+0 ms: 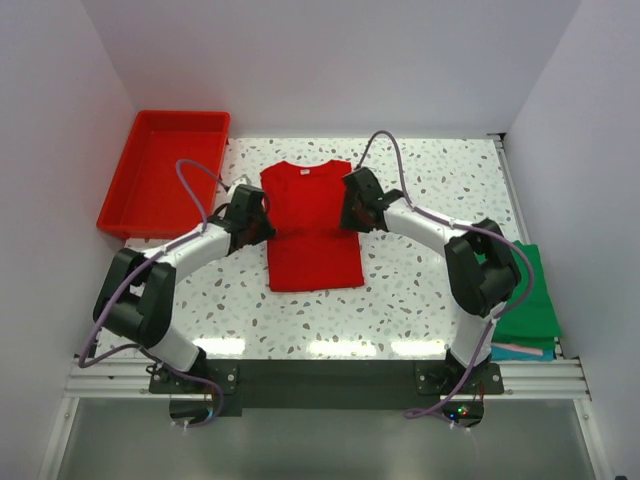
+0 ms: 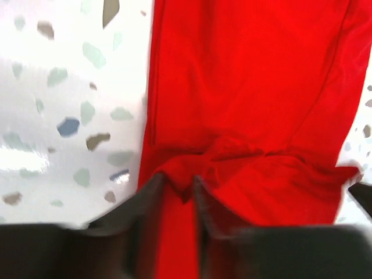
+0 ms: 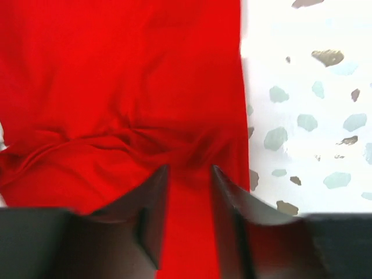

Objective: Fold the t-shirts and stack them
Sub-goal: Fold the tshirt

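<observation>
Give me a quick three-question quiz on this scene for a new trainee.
1. True or false: the plain red cloth t-shirt lies on the speckled white table with its collar at the far end.
2. What sits at the table's far left corner? A: rigid red plastic tray; B: blue bucket; C: wire basket.
3. Fill in: the folded green cloth t-shirt rests at the table's ___ edge.
Key: 1 true; 2 A; 3 right.

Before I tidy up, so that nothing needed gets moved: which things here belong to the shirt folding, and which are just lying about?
Part of the job:
red shirt
folded green shirt
teal and pink ones beneath it

Lying about:
red tray
</observation>
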Robot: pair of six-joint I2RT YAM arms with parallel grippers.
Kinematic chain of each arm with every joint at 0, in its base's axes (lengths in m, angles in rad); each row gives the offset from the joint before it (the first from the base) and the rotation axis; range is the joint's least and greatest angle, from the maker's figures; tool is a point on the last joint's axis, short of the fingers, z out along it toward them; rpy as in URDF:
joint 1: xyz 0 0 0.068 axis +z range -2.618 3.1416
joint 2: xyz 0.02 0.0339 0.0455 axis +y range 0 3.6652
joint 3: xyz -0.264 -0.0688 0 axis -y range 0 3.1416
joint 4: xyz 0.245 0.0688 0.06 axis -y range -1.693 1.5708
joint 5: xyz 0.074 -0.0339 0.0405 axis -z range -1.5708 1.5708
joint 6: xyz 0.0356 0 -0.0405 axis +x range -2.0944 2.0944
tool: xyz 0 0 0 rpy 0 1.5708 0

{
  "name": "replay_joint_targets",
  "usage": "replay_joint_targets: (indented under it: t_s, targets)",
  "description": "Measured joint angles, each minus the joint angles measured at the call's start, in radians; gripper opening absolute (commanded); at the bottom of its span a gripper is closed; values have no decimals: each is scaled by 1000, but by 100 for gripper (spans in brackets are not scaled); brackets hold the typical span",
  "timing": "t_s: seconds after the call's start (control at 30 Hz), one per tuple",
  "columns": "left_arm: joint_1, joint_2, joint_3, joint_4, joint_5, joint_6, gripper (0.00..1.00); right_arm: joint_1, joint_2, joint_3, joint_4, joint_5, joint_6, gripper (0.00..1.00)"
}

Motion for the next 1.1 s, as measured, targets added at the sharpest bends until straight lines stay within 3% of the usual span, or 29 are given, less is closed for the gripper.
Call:
replay_joint_targets:
  t_s: [0.03,0.07,0.17,0.23,0.3,0.33,0.4,0.43,0.5,0.67,0.83,1.1]
  targets:
    - [9,6,8,3,10,6,51,-10,8,16,-5,-4,-4,51]
    - [21,10,19,3,19,19,62,-19,12,31,-10,-6,-11,64]
    - [48,-1,40,10,39,47,67,-43,10,57,-19,-2,-27,68]
    - [56,-31,42,2,41,60,60,-52,-2,57,-23,2,-35,64]
    - [52,-76,40,-10,43,61,46,-51,-30,41,-24,1,-39,52]
    - [44,-103,34,-9,42,60,31,-45,-52,24,-22,0,-40,48]
    - [14,-154,10,-2,34,54,22,-20,-98,-14,-22,-4,-36,39]
    - [-12,-175,-5,-2,27,50,10,-2,-117,-32,-18,-6,-35,38]
    - [-72,-193,-37,1,20,32,1,46,-143,-70,-5,-10,-26,37]
    - [-198,-200,-188,13,15,-33,0,159,-185,-219,38,-36,0,38]
    - [-207,-224,-362,21,6,-117,0,163,-193,-356,53,-54,23,37]
    - [-208,-318,-439,45,-5,-162,0,152,-241,-443,89,-58,58,37]
